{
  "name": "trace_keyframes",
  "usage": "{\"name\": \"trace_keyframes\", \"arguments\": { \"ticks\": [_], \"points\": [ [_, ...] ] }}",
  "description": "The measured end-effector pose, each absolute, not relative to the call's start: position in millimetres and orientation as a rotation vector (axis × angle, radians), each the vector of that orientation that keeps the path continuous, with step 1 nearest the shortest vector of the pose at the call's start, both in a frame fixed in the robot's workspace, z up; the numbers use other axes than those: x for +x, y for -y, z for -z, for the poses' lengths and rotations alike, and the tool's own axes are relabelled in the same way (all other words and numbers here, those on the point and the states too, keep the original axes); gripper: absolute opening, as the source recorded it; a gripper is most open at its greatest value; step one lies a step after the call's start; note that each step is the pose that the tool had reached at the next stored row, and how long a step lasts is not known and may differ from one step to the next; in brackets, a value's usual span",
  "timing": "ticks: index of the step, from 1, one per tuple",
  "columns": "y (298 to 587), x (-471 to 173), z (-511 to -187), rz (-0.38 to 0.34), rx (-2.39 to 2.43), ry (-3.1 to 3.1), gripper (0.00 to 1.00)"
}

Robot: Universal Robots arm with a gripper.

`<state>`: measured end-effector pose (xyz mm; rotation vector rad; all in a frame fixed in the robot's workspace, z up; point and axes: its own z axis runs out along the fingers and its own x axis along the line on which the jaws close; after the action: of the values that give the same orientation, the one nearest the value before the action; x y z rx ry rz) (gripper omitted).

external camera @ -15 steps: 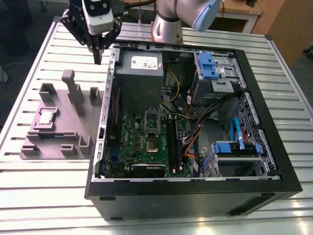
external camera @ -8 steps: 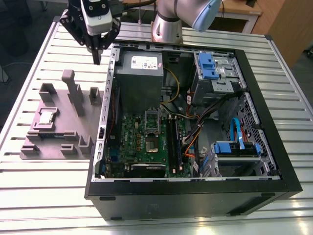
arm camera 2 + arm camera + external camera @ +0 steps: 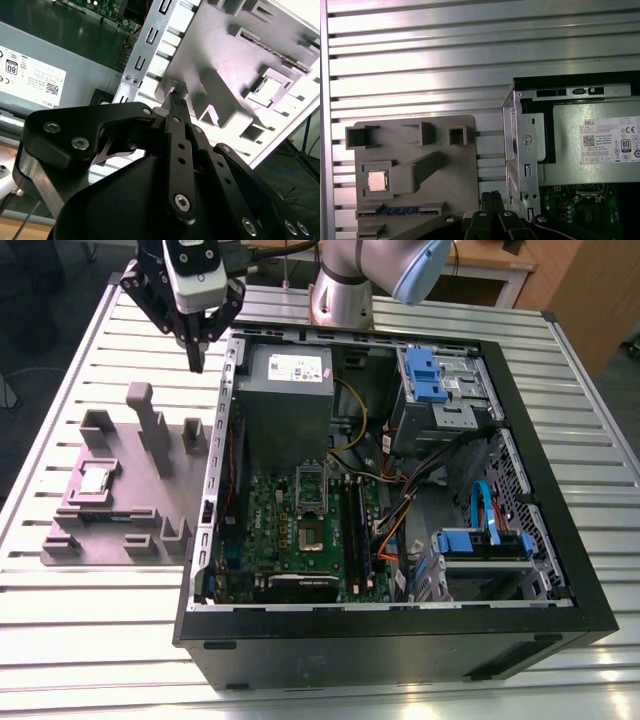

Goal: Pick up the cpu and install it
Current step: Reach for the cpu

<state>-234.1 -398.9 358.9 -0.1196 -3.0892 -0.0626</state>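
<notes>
Partly, the gripper (image 3: pixel 197 362) is getting in its own way: in the second wrist view its black linkage is standing in front of the table and part of the grey holder (image 3: pixel 130 480), which is running off at the picture's edge. In the exterior view the arm is cut off above the wrist. The far inside of the computer case (image 3: pixel 400 625) is lying in shadow under tangled cables, hard to make out.

The fingers are pressing together tip to tip, clenched with nothing between them. They are hanging over the slatted table (image 3: pixel 100 640), between the holder and the case's corner. The cpu (image 3: pixel 95 480) is lying flat in a square recess of the holder, well apart from the gripper. Inside the case, the green board (image 3: pixel 265 530) is carrying the dark socket (image 3: pixel 312 532), with the grey power supply (image 3: pixel 285 390) sitting just beside the board.
</notes>
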Motion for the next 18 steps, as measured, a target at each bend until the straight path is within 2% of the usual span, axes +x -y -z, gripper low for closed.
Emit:
{"name": "trace_keyframes", "arguments": {
  "ticks": [18],
  "points": [
    [398.9, -237.1, -356.1, 0.062, -0.120, 3.079, 0.10]
  ]
}}
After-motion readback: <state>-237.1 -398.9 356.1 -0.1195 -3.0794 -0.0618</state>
